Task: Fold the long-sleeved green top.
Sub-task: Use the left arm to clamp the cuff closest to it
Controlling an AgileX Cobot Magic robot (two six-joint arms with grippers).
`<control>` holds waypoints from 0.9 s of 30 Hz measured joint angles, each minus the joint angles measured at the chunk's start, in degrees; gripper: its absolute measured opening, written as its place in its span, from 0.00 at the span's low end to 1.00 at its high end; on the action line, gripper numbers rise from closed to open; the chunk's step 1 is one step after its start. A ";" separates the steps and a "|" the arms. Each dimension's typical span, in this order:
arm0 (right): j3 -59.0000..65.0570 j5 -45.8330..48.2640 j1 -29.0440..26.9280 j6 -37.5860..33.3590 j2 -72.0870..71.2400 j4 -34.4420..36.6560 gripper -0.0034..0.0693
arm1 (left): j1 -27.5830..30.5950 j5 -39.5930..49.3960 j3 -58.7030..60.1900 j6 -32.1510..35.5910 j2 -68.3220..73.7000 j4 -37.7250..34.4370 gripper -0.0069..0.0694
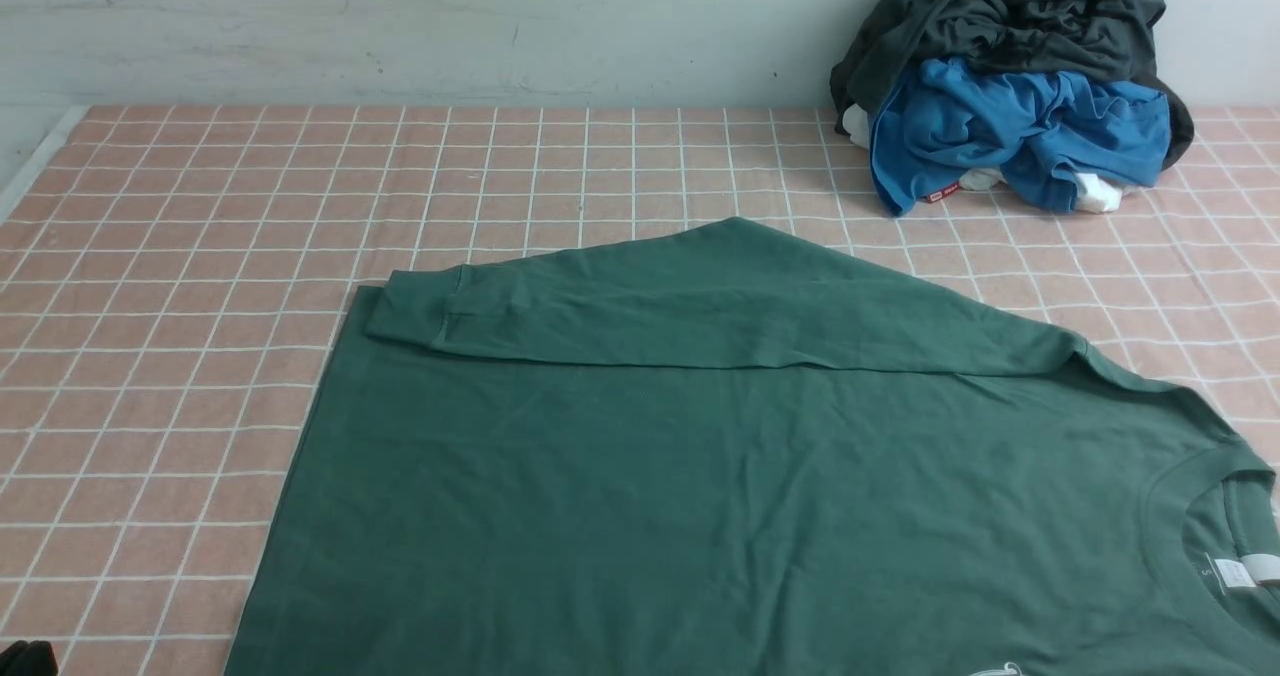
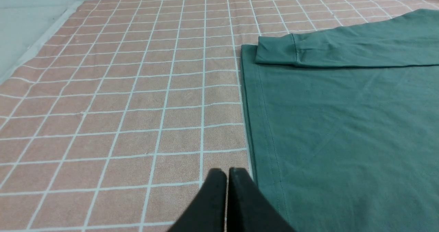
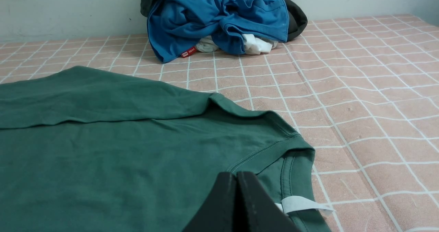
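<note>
The top (image 1: 700, 476) lies flat on the desk (image 1: 200, 256), one sleeve (image 1: 700, 296) folded across. Our left tool (image 2: 226, 177) by the hem (image 2: 264, 122) and right tool (image 3: 236, 178) over the collar (image 3: 274, 146) sit closed, empty; next we likely open and grasp.

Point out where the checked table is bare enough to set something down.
Bare: the checked table left of the green top, and the far strip between its folded sleeve and the wall. A smaller patch lies between the collar and the clothes pile, which crowds the far right corner.

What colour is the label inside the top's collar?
White label, clearest in the right wrist view.
</note>
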 joint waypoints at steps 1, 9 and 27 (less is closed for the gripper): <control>0.00 0.00 0.00 0.00 0.00 0.00 0.03 | 0.00 0.00 0.00 0.00 0.00 0.00 0.09; 0.00 0.00 0.00 0.00 0.00 0.00 0.03 | 0.00 0.00 0.00 0.00 0.00 0.00 0.09; 0.00 0.00 0.00 0.00 0.00 0.44 0.03 | 0.00 0.00 0.00 0.00 0.00 0.75 0.09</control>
